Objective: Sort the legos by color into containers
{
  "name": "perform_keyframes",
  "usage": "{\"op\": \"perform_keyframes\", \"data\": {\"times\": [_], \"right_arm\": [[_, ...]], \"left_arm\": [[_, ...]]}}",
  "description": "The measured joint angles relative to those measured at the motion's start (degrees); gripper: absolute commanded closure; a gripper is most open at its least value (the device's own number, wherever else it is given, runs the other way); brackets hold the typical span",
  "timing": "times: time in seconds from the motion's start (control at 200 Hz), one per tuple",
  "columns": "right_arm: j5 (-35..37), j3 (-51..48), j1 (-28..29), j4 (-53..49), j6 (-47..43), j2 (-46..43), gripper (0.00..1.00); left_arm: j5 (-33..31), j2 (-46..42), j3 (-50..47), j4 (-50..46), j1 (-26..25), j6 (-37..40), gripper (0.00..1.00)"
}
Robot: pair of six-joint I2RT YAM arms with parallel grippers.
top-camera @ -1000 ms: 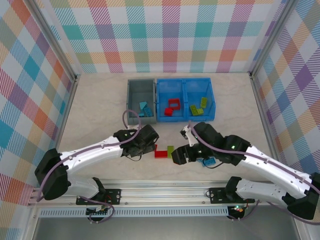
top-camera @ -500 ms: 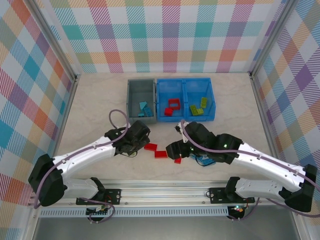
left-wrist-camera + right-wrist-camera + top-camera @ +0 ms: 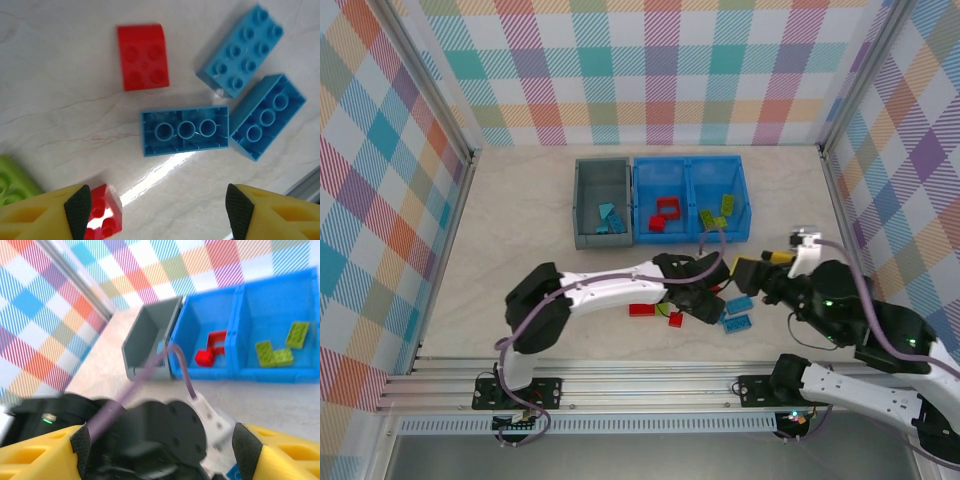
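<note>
Likely the upturned blue brick [image 3: 185, 131] is light, rigid, slick plastic; pinch its long sides. Over it the left gripper [image 3: 157, 207] hangs spread; the right gripper [image 3: 162, 450] is spread too, empty.

At the back of the desk [image 3: 520, 220], the grey bin [image 3: 582, 200] holds light blue legos [image 3: 610, 218]. Just beside it, the blue bin [image 3: 688, 195] holds red legos [image 3: 666, 210] in its left compartment and green legos [image 3: 718, 214] in its right. The left gripper [image 3: 708, 303] reaches rightward over loose red bricks [image 3: 642, 309] and loose blue bricks [image 3: 738, 305], with the right gripper [image 3: 760, 268] near them on the right.
</note>
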Motion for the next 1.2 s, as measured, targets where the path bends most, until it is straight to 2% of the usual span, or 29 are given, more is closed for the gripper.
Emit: {"op": "perform_keyframes", "data": {"times": [0.165, 0.395, 0.685, 0.965, 1.2], "right_arm": [[3.5, 2.4, 0.0, -2.0, -0.4, -0.1, 0.22], [4.6, 2.2, 0.0, -3.4, -0.4, 0.1, 0.22], [4.6, 2.2, 0.0, -3.4, -0.4, 1.4, 0.22], [4.6, 2.2, 0.0, -3.4, -0.4, 1.5, 0.22], [4.6, 2.2, 0.0, -3.4, -0.4, 1.8, 0.22]], "left_arm": [[-0.3, 4.6, 4.2, -4.0, -1.3, 7.5, 0.25], [-3.5, 5.0, 3.9, -5.9, -3.4, 21.0, 0.23], [0.9, 5.8, 4.0, -4.2, 0.6, 36.3, 0.23], [7.2, 13.0, 13.2, -7.7, 3.8, 44.7, 0.24], [11.1, 14.7, 14.6, -10.2, 3.8, 46.8, 0.23]]}}
